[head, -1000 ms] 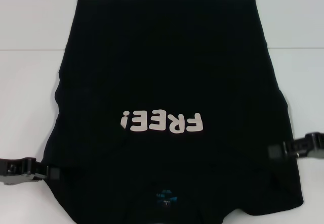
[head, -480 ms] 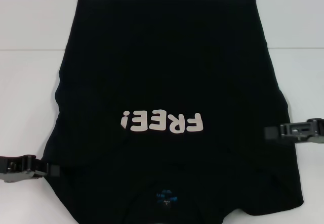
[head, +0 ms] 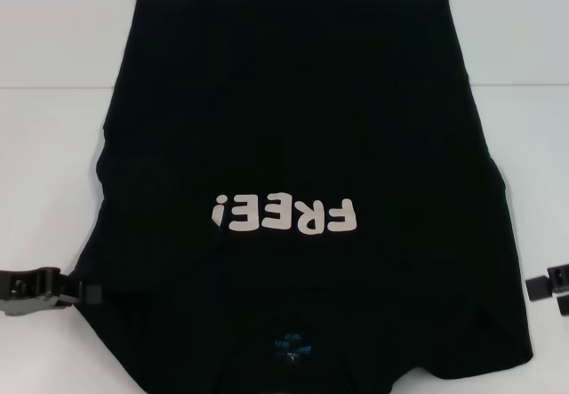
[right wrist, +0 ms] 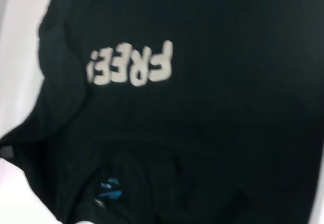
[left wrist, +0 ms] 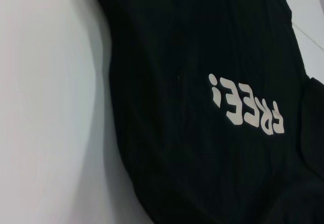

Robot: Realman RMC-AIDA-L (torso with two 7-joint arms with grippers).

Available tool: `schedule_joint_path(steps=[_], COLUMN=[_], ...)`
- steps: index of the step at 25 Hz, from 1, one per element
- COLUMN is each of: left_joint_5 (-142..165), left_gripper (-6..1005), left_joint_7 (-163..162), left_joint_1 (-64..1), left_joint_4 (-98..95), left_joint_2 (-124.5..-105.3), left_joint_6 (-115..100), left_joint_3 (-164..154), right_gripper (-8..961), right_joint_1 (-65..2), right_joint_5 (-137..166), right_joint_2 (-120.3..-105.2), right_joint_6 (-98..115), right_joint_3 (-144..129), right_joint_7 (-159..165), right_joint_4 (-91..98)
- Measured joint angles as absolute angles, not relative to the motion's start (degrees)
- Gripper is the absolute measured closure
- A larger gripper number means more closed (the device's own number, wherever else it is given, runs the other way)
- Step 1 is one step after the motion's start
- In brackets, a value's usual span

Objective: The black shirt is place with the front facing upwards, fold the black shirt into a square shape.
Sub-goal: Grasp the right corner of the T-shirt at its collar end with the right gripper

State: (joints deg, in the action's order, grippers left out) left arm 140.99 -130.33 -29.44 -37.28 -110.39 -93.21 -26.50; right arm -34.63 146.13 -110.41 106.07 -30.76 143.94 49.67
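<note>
Black cloth fills the middle of the head view: the black shirt (head: pixel 298 189) lies flat on the white table (head: pixel 53 163), front up, its white "FREE!" lettering (head: pixel 284 216) just below centre and the blue neck label (head: pixel 289 348) at 6 o'clock, nearest the robot. The side edges are not yet turned in, so the cloth reads as a wide panel running from 12 to 6 o'clock.

What has changed is on the right. A second ago the right gripper (head: pixel 549 285) sat on the shirt's edge at about 4 o'clock; now it has pulled outward, clear of the cloth, with only its tips showing at the frame's edge. Two separate tips with a gap suggest its fingers stand apart, holding nothing. The left gripper (head: pixel 78 294) has barely moved and stays at the shirt's edge at 8 o'clock; it pinches the cloth.

My judgement: the right side has been released and the folding remains to be done.
</note>
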Motion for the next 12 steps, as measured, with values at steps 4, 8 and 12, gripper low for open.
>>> schedule_joint_path(steps=[4,8,12], left_joint_5=[140.53,140.42,140.42], left_gripper=[966,966,966], left_joint_7=[-129.76,-129.09,-128.51], left_joint_1=[-29.44,-29.52,-29.63], left_joint_4=[-37.34,-37.40,-37.44], left_joint_2=[-110.39,-110.24,-110.14], left_joint_6=[-93.17,-93.16,-93.16], left_joint_3=[-26.36,-25.46,-25.00], right_gripper=[87,87,87], right_joint_1=[-34.63,-35.06,-35.26], right_joint_5=[148.62,150.41,151.02], right_joint_2=[-110.82,-111.72,-112.07], right_joint_6=[105.07,105.02,104.95], right_joint_3=[-32.50,-33.64,-34.00], right_joint_7=[145.40,145.99,146.36], right_joint_4=[49.48,49.52,49.69])
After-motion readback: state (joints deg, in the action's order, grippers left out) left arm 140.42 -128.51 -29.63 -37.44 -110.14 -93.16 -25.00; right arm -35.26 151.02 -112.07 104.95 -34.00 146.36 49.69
